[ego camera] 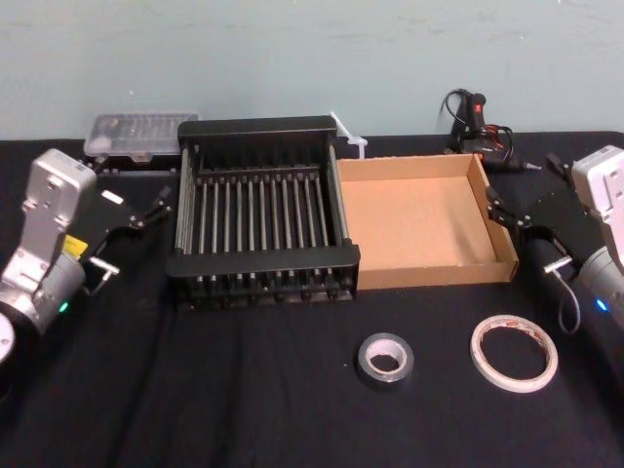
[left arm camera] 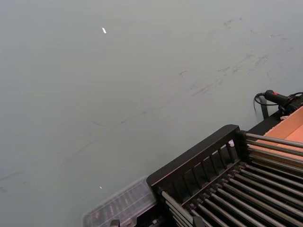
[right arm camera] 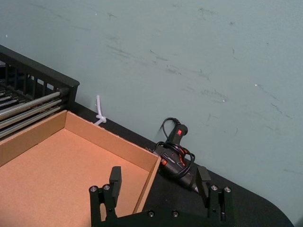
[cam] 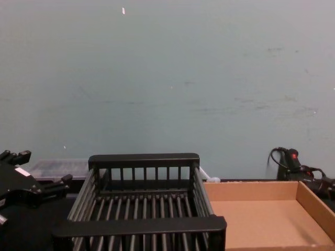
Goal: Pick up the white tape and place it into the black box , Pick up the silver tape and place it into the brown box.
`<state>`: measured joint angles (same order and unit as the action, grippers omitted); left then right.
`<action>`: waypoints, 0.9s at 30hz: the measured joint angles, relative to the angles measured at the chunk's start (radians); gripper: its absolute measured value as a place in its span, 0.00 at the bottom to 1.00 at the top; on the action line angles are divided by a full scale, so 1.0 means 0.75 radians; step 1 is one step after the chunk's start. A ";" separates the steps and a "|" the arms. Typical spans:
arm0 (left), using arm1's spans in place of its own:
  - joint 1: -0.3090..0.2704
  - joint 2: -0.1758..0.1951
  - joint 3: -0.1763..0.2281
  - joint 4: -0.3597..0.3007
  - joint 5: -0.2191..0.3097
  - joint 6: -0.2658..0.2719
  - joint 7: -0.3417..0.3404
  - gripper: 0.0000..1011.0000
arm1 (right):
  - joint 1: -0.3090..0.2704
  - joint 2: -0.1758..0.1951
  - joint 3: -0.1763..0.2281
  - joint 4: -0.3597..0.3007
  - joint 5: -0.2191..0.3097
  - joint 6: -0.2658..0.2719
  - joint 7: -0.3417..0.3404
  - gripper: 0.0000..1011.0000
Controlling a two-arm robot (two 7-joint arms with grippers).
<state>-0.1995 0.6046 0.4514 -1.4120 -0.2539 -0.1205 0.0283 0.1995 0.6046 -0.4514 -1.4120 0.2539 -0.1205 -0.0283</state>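
Black cloth covers your table (ego camera: 244, 409), with a pale green wall behind. Your right gripper (ego camera: 499, 213) hangs empty, fingers spread wide, at the 3 o'clock wall of the brown box (ego camera: 429, 276). Your left gripper (ego camera: 151, 208), also parted and empty, sits at 9 o'clock of the black box (ego camera: 263, 261). The two boxes stand side by side. The silver tape (ego camera: 386, 359) lies flat at 6 o'clock of their junction, and the white tape (ego camera: 515, 352) lies at its 3 o'clock, apart.

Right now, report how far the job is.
Nothing done: the white red-printed tape roll and grey-silver tape roll lie on the table; the black slatted crate and brown cardboard tray hold nothing. In hand: nothing, left claw and right claw open. Left: both placements.
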 joint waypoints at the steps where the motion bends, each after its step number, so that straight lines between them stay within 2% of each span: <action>1: 0.000 0.000 0.000 0.000 0.000 0.000 0.000 0.99 | 0.000 0.000 0.000 0.000 0.000 0.000 0.000 0.99; 27: 0.000 0.000 0.000 0.000 0.000 0.000 0.000 0.99 | 0.000 0.000 0.000 0.000 0.000 0.000 0.000 0.99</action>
<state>-0.1995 0.6047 0.4514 -1.4119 -0.2539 -0.1205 0.0283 0.1995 0.6047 -0.4514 -1.4120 0.2538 -0.1205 -0.0283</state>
